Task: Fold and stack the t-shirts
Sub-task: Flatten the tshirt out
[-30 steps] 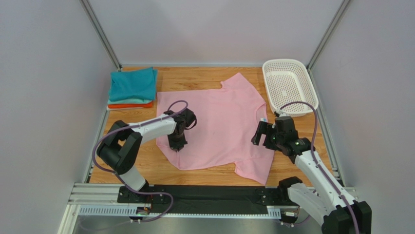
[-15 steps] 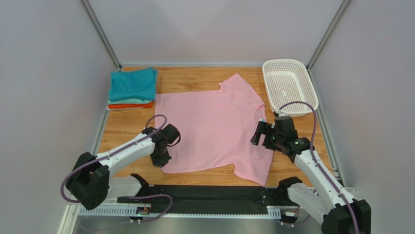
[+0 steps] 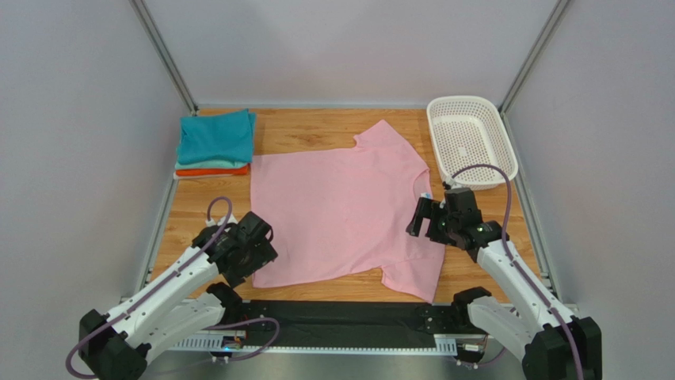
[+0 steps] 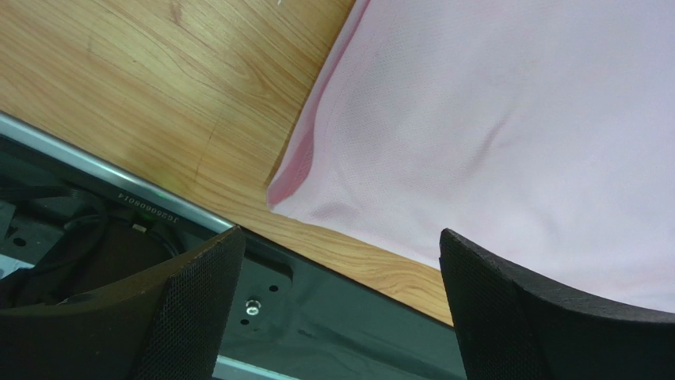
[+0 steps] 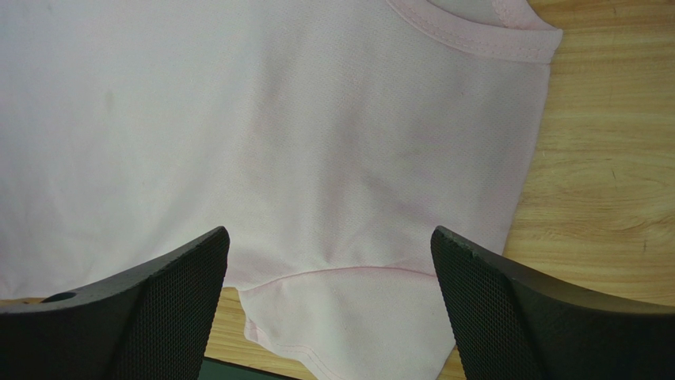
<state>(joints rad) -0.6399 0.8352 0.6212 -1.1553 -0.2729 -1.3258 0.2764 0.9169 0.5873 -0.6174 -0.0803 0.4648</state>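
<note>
A light pink t-shirt point(image 3: 341, 214) lies spread flat in the middle of the wooden table, neck toward the right. My left gripper point(image 3: 252, 260) is open just off its near left hem corner point(image 4: 277, 194), holding nothing. In the left wrist view its fingers point(image 4: 190, 309) straddle the black base rail, with the pink t-shirt point(image 4: 491, 119) beyond. My right gripper point(image 3: 420, 218) hovers open over the shirt's right side by the collar point(image 5: 475, 32), with the near sleeve point(image 5: 372, 317) below its jaws. A folded stack of t-shirts point(image 3: 215, 136), teal over mint and orange, sits at the back left.
A white perforated basket point(image 3: 472, 139) stands at the back right with nothing in it. Grey walls and metal posts close in the table on three sides. The black base rail point(image 4: 333, 317) runs along the near edge.
The left gripper drew the shirt's near left corner toward the table's near edge, then let go and opened. The shirt now lies flatter. The right arm has hardly moved.
</note>
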